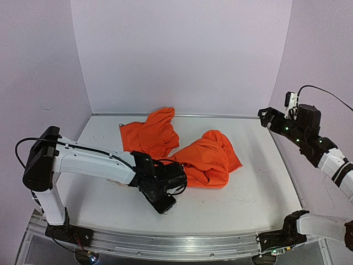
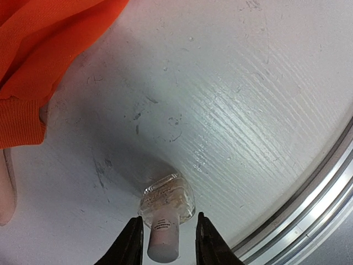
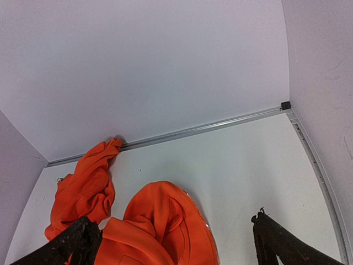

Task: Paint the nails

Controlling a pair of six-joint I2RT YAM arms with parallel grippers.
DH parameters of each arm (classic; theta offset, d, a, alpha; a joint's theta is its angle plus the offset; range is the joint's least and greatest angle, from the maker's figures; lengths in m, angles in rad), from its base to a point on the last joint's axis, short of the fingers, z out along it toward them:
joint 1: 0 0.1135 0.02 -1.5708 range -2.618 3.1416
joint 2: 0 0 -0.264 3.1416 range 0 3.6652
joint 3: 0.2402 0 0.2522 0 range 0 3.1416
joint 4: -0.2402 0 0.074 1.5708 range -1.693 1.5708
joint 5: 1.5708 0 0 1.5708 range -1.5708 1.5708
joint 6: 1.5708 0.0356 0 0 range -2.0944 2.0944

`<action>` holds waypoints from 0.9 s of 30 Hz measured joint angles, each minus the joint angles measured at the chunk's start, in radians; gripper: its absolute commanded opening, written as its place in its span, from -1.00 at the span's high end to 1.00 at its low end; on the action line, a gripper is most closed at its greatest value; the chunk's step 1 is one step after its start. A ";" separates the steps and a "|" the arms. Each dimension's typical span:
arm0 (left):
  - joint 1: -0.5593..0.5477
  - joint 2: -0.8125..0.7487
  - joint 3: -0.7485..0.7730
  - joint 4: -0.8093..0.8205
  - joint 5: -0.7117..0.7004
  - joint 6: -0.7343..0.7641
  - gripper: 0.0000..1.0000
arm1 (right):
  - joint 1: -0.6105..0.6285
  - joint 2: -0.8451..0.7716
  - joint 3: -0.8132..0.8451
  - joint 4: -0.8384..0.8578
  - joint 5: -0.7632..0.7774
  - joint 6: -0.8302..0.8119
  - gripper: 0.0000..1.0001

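Note:
A small clear glass bottle with a pale cap stands upright on the white table. My left gripper is open, and its two black fingers straddle the cap with a gap on each side. In the top view the left gripper is low over the table, just in front of the orange garment. A pale peach piece of the mannequin hand shows at the left edge, below an orange ribbed cuff; its nails cannot be made out. My right gripper is open, empty and held high at the back right.
Orange cloth lies in two heaps, one at the back and one mid-table; both also show in the right wrist view. A metal rail borders the table's near edge, close to the bottle. White walls stand at the back and sides.

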 measured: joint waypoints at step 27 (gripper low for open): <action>0.357 -0.146 0.290 -0.161 0.177 0.024 1.00 | 0.227 0.225 0.082 0.037 -0.348 -0.243 -0.96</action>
